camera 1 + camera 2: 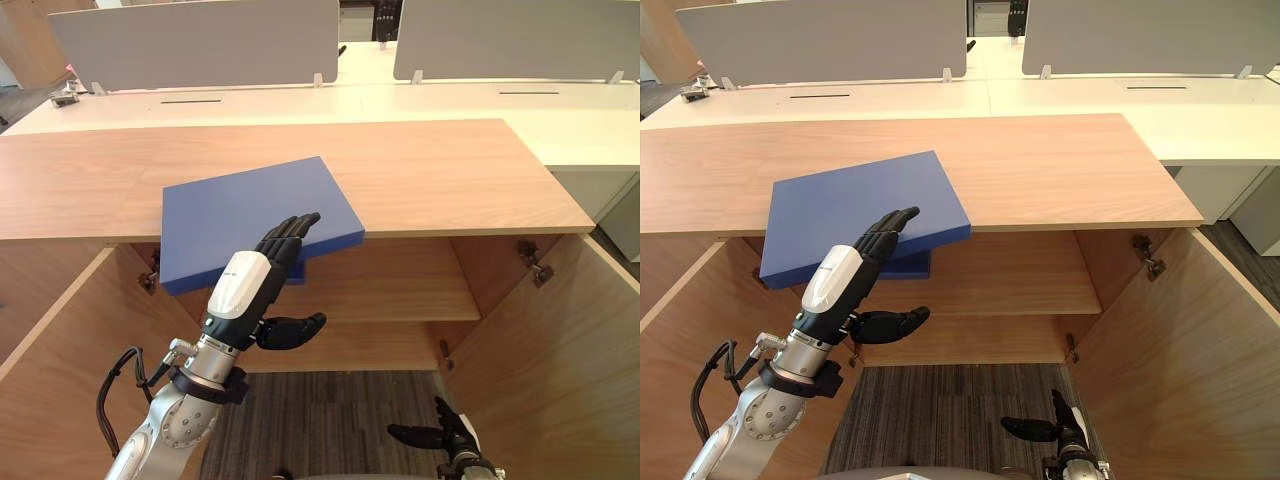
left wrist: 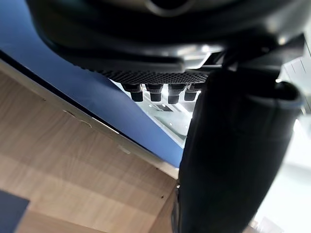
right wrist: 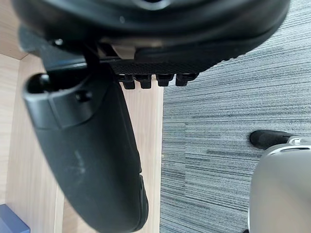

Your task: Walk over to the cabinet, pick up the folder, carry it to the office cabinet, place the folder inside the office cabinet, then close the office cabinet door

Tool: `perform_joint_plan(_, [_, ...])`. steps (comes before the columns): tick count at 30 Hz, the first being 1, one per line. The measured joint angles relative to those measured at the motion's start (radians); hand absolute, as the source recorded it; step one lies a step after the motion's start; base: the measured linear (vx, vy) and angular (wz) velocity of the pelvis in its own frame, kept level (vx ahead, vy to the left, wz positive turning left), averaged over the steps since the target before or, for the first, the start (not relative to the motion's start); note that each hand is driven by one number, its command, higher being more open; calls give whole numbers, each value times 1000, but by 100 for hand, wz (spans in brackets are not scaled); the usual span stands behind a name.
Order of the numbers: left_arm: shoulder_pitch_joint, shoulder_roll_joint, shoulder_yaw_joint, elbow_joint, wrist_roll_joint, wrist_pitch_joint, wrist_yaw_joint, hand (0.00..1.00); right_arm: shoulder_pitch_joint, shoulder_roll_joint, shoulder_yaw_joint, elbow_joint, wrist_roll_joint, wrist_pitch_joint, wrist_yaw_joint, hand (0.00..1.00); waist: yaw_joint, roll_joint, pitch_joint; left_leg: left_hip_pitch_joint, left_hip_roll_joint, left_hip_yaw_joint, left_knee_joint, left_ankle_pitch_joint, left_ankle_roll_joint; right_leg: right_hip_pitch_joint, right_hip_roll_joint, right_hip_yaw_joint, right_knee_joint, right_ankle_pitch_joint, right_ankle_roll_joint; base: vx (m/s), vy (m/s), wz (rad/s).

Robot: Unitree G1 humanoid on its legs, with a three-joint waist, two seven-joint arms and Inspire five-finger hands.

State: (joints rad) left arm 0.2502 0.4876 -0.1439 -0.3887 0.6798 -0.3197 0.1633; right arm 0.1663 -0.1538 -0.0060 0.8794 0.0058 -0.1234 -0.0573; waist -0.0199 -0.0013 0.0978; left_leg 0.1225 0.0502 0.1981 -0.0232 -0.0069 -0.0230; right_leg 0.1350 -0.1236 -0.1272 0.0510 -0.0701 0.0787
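pick-up step: left hand reaching over the folder

the blue folder (image 1: 250, 215) lies on the wooden worktop (image 1: 430, 170), overhanging its front edge. the left hand (image 1: 245, 285) has straight fingers above it and its thumb out in front, seemingly not yet pinching; next it must close on the overhang. the right hand (image 1: 440, 432) hangs low, relaxed.

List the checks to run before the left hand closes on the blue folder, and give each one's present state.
1. Folder overhangs the front edge of the cabinet top: ok.
2. Left hand has its fingers over the folder and its thumb under the overhang: not ok, thumb out in front.
3. Fingers touching the folder: cannot tell.
4. Grip closed on the folder: not ok, fingers straight.
5. Right hand out of the way: ok, low over the carpet, open.
6. Cabinet door open: ok.
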Motion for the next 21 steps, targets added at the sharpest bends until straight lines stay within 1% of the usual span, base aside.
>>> perform_joint_plan(2, [0, 4, 0, 2, 79, 23, 36, 100, 0, 0, 7, 0, 0, 0, 5, 100, 0, 0, -5, 4, -1, 4, -7, 0, 0, -1, 0, 9, -1, 0, 0, 15, 4, -5])
perform_joint_plan(5, [0, 4, 3, 2, 143, 40, 78, 100, 1, 1, 13, 0, 1, -1, 10, 100, 0, -1, -11, 6, -3, 4, -12, 0, 0, -1, -1, 12, -4, 0, 0, 4, 0, -1])
perform_joint_plan(9, [-5, 3, 30, 2, 188, 51, 110, 100, 2, 2, 13, 0, 1, -5, 13, 100, 1, -1, -12, 10, -4, 4, -20, 2, 1, 0, 0, 13, -5, 0, 0, 0, 0, 0])
perform_joint_plan(15, [-6, -1, 86, 1, 228, 78, 121, 100, 3, 3, 12, 0, 1, -7, 14, 100, 3, -2, -12, 20, -6, 2, -46, 15, 1, 1, 0, 13, -8, 0, 0, 0, 0, 0])
perform_joint_plan(18, [-5, -22, 121, 1, 245, 97, 121, 100, 3, 10, 12, 0, 1, -7, 15, 100, 5, -3, -13, 23, -7, 0, -54, 18, 2, 1, 0, 13, -8, 0, 0, 0, 0, 0])
perform_joint_plan(19, [-4, -32, 135, 1, 246, 105, 122, 0, 3, 13, 12, 0, 1, -7, 15, 100, 6, -3, -13, 26, -8, 0, -63, 22, 1, 1, 0, 13, -9, 0, 0, 0, 0, 0])
perform_joint_plan(21, [0, -43, 155, 1, 251, 121, 122, 0, 4, 18, 12, 0, 1, -8, 15, 100, 6, -3, -13, 27, -8, -1, -64, 23, 1, 1, 0, 13, -9, 0, 0, 0, 0, 0])
